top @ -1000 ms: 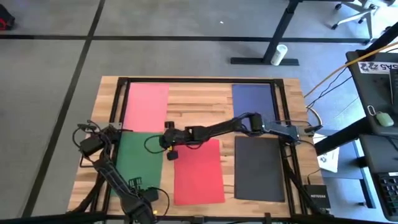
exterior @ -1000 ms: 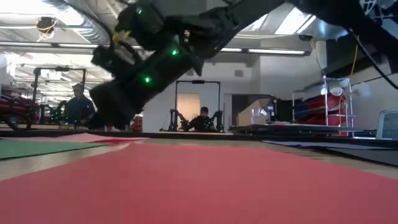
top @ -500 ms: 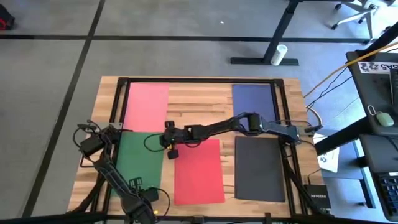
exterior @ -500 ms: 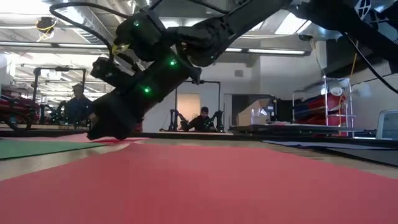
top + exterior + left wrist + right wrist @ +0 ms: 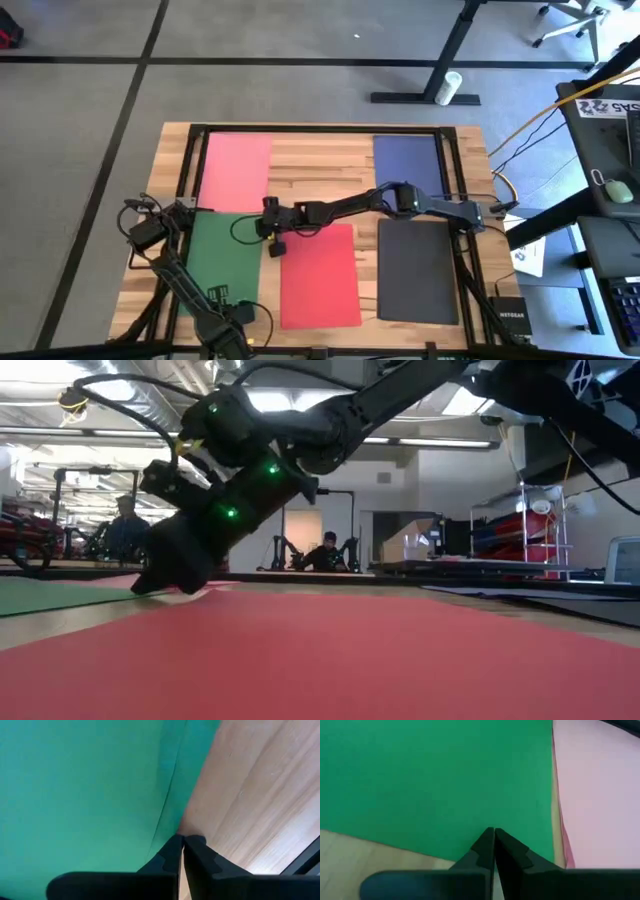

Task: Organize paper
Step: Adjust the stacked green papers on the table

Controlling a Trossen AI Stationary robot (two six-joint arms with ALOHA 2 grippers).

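Observation:
Five sheets of paper lie flat on the wooden table: pink [image 5: 236, 170] far left, navy blue [image 5: 408, 160] far right, green [image 5: 222, 262] near left, red [image 5: 320, 276] near middle, dark grey [image 5: 418, 270] near right. My right gripper [image 5: 272, 240] reaches across from the right and is shut, its tips [image 5: 493, 831] down at the green sheet's right edge [image 5: 470, 852], close to the pink sheet [image 5: 600, 795]. My left gripper [image 5: 182, 838] is shut at the green sheet's near right corner [image 5: 250, 308]. My right gripper sets its shut fingertips [image 5: 145, 586] on the green sheet just inside its right edge [image 5: 507, 852], near the far right corner. The fingers slant down from the table's right side. The sheet lies flat on the table. My left gripper's shut tips stand at the green sheet's edge [image 5: 172, 827]; I cannot tell whether they touch it.
A black frame [image 5: 320, 129] runs round the tabletop. Bare wood [image 5: 320, 170] shows between the pink and navy sheets. A desk with a mouse [image 5: 612, 190] stands to the right of the table. People sit in the room behind [image 5: 325, 550].
My right gripper has gone down and a little toward the table's left edge, ending with its shut tips at the green sheet's right edge. The sheets lie where they were.

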